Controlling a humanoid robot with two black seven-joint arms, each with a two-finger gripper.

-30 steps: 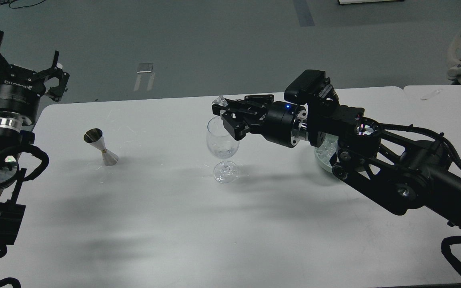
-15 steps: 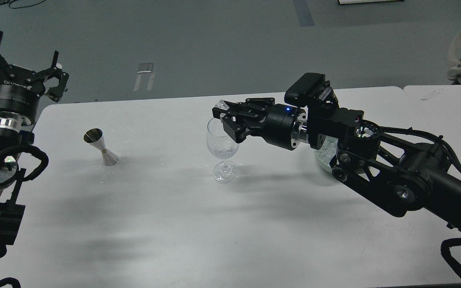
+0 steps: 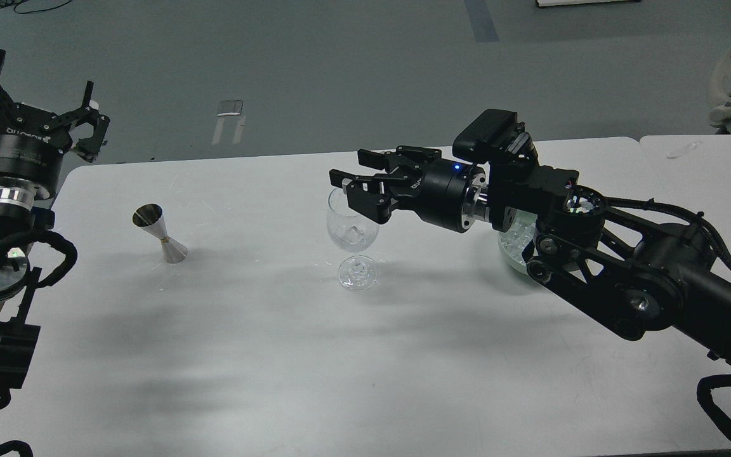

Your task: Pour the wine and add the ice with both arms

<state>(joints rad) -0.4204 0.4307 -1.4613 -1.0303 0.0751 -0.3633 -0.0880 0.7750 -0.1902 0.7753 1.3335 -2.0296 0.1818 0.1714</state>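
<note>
A clear wine glass (image 3: 352,219) stands upright at the table's middle. An ice cube (image 3: 355,235) lies in its bowl; any wine in it is too faint to tell. My right gripper (image 3: 351,167) hovers just over the glass rim, open and empty. A pale green bowl of ice cubes (image 3: 515,244) sits to the right, mostly hidden behind my right arm. My left gripper (image 3: 42,80) is open and empty, raised off the table's far left corner.
A steel jigger (image 3: 161,232) stands upright on the left part of the white table (image 3: 264,355). A second white table (image 3: 708,158) adjoins at the far right. Grey floor lies beyond the far edge.
My right gripper, shut on an ice cube above the glass, has opened. The cube has dropped into the glass bowl. The left arm has not moved.
</note>
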